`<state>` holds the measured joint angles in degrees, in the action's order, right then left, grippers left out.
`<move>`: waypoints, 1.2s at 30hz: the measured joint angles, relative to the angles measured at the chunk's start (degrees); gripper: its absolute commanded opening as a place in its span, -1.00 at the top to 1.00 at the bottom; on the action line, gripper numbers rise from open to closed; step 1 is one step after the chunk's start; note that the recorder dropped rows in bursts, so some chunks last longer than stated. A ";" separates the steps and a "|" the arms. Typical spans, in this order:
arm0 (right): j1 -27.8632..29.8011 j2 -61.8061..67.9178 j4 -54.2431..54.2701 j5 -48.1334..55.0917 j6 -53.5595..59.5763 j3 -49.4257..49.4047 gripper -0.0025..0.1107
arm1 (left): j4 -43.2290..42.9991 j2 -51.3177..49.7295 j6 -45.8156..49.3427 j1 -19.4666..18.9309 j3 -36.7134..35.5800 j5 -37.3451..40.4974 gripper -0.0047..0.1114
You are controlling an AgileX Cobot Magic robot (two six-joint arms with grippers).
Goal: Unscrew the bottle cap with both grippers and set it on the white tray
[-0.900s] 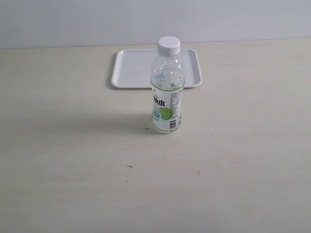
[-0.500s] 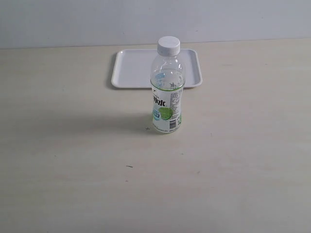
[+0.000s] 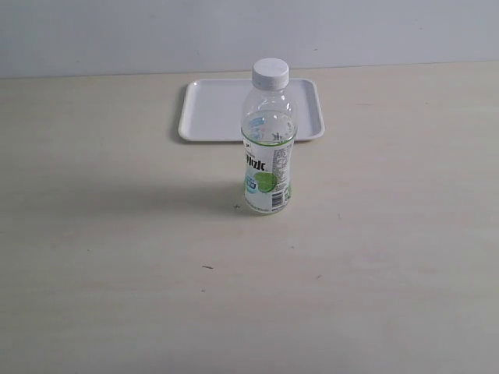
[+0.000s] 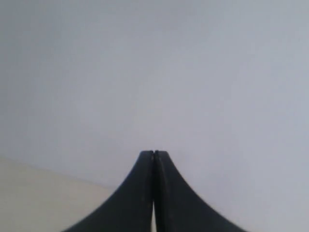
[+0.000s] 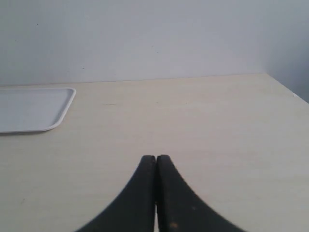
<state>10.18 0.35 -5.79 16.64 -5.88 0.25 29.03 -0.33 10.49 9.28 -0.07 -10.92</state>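
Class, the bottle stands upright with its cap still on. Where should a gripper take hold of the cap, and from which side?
Probably the round side wall of the bottle cap, coming down from above with the jaws on opposite sides. The bottle stands upright, so the cap is topmost, its axis vertical; a wrist above it could turn about that axis.

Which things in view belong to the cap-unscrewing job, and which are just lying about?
Part of the job:
- bottle cap, on the bottle
- white tray, behind it
- left gripper and right gripper, jaws shut, holding nothing

Not part of it:
- table
- wall
- dark speck on the table
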 measured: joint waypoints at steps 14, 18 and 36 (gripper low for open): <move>0.00 0.00 0.00 0.00 0.00 0.00 0.96 | -37.37 -44.60 -19.16 0.00 22.15 -28.77 0.92; 0.00 0.00 0.00 0.00 0.00 0.00 0.96 | -57.66 -72.78 -26.19 0.05 26.96 -32.09 0.89; 0.00 0.00 0.00 0.00 0.00 0.00 0.96 | -83.21 -113.48 -26.59 0.38 37.86 -57.71 -0.89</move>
<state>10.18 0.35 -5.79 16.64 -5.88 0.25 -54.19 -113.81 -16.10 9.66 37.80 -68.63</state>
